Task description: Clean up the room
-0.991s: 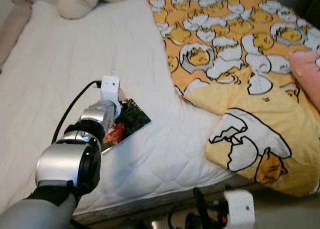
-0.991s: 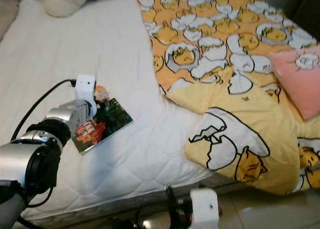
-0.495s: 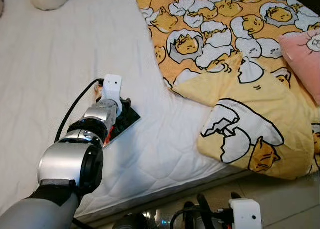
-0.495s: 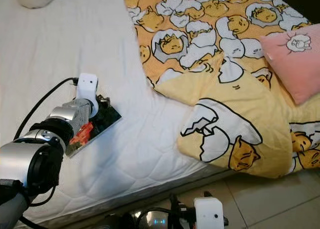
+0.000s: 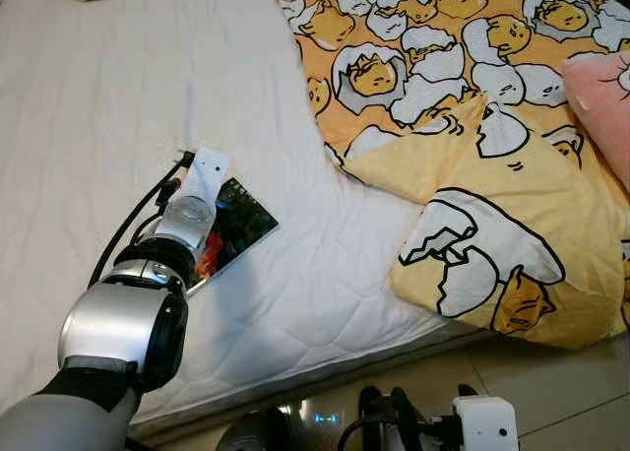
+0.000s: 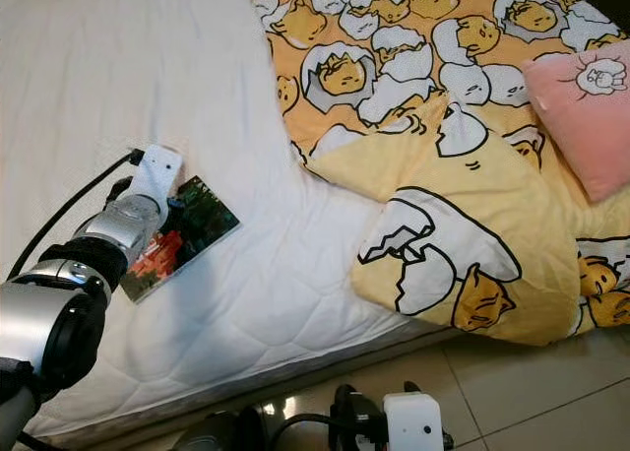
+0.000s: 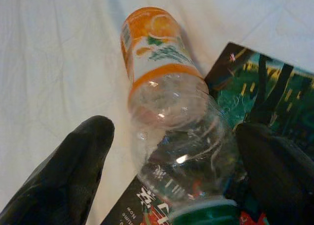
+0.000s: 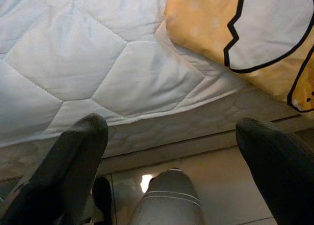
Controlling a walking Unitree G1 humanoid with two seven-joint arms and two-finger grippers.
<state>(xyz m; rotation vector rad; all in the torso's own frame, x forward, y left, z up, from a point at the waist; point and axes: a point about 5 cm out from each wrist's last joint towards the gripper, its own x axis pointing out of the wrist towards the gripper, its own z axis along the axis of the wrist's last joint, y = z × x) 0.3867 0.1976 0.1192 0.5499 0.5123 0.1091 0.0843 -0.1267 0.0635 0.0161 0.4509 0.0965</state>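
A clear plastic bottle (image 7: 174, 131) lies on its side on the white quilted mattress (image 7: 49, 53); its orange label (image 7: 156, 48) with fruit pictures wraps the end farthest from the camera, and its green cap (image 7: 206, 218) points toward the camera; the cap end rests over a dark magazine (image 7: 260, 97) with green and yellow artwork and red and white print on its cover; the magazine lies flat on the mattress, partly under the bottle; the left gripper (image 7: 171, 185) hangs spread wide with the bottle between its two black fingers (image 7: 73, 171); one finger stands beside the bottle over bare mattress, the other beside it over the magazine; neither finger clearly touches the bottle.
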